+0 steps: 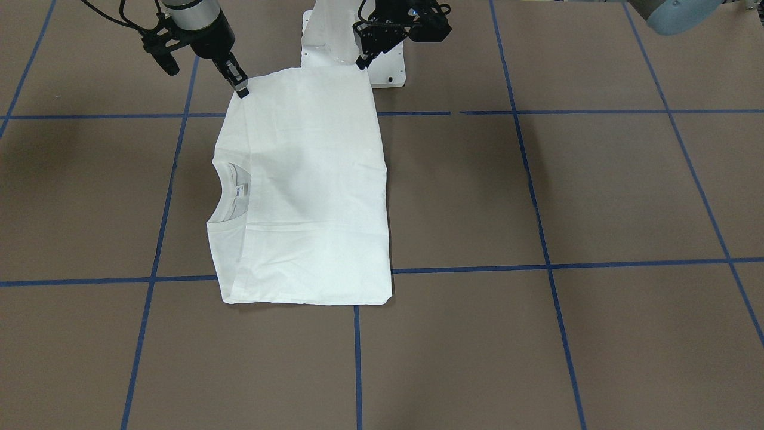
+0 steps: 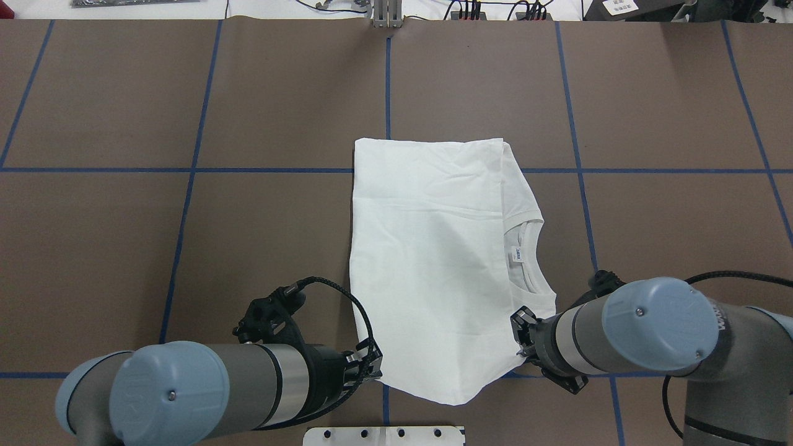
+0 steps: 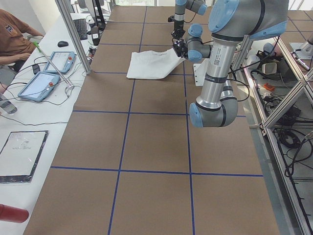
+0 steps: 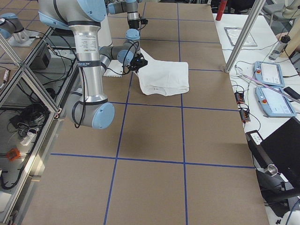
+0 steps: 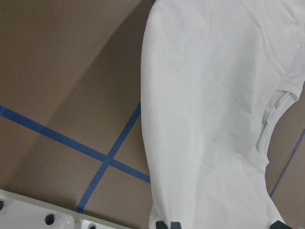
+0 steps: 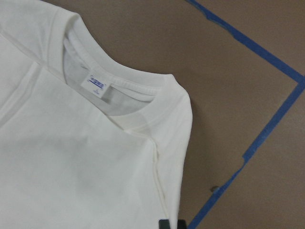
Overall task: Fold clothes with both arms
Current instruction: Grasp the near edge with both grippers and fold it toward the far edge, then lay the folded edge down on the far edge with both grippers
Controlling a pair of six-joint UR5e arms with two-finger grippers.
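Item inspected: the white shirt point(image 2: 433, 260). It lies folded into a rough rectangle near the middle of the brown table point(image 2: 186, 248), across the blue tape lines point(image 2: 186, 170). The collar point(image 2: 526, 223) opens toward my right side, and the neck label point(image 6: 96, 86) shows inside it.

Left gripper point(image 2: 372, 365): it is at the shirt's near corner on my left. My jaws are pressed together on the cloth edge. The left wrist view shows my dark fingertips point(image 5: 165, 224) meeting at the hem.

Right gripper point(image 2: 519, 337): it is at the near corner on my right, on the collar side. My jaws are likewise pinching fabric. The right wrist view shows the fingertips point(image 6: 167, 224) clamped on the shoulder edge, just beside the collar band.

Cloth condition: the near edge, strung between my two grips, sags in a shallow curve toward the white pedestal base point(image 2: 384, 435). In the front-facing view that edge overlaps the base. In the right side view the held edge looks well raised off the table. The far part of the shirt lies flat, with light creases across the top layer.
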